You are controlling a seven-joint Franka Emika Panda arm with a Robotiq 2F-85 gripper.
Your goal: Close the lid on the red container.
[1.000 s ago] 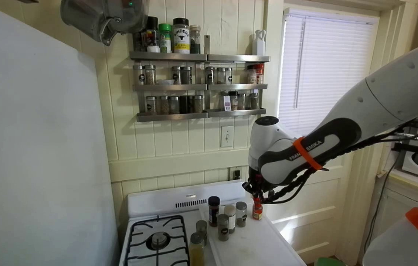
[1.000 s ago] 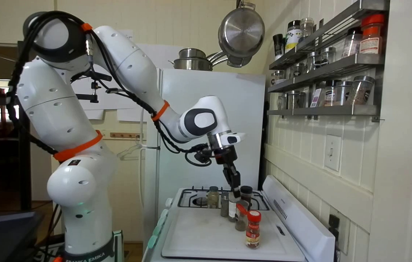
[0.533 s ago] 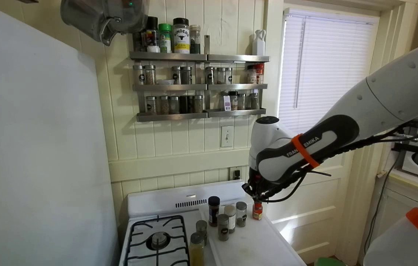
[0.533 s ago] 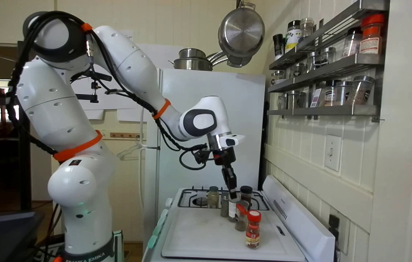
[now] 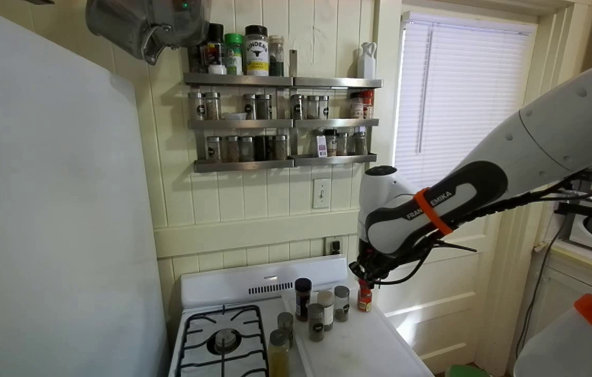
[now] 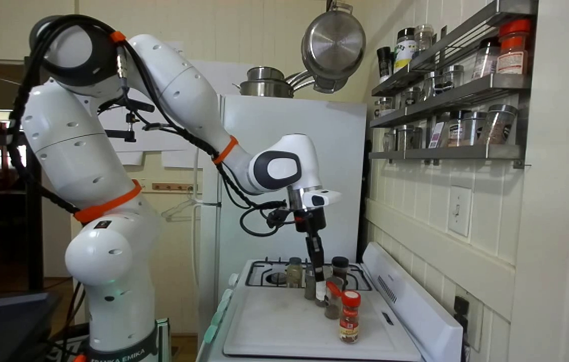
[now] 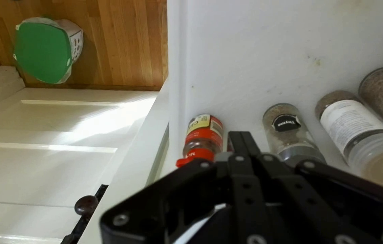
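- Landmark is red jar: standing upright on board, with thyme standing near it, apart.
- Lid is sticking out from red jar's cap, overlapping thyme in an exterior view, so closing is looking not yet done.
- Risk, tipping: nothing is visibly bracing red jar, so a hard sideways shove at the cap could end up toppling it.
- Risk, wrong direction: pressing lid from above would likely be folding it farther away from red jar, not over it.
- Risk, miss: gripper coming in too high would be sweeping over red jar without catching lid's underside.
- Risk, clash: thyme is crowding red jar's lid side, so a low approach might be bumping it.
- Gripper is hovering beside red jar; fingers are pressing together with nothing between them, suiting a nudge, not a pinch.
- Contact: gripper is blocking much of the cap in the wrist view, so whether it is touching lid is hard to call.
- Arm is reaching toward red jar, sloping down from high up, gripper pointing nearly straight down, leaning slightly toward red jar.
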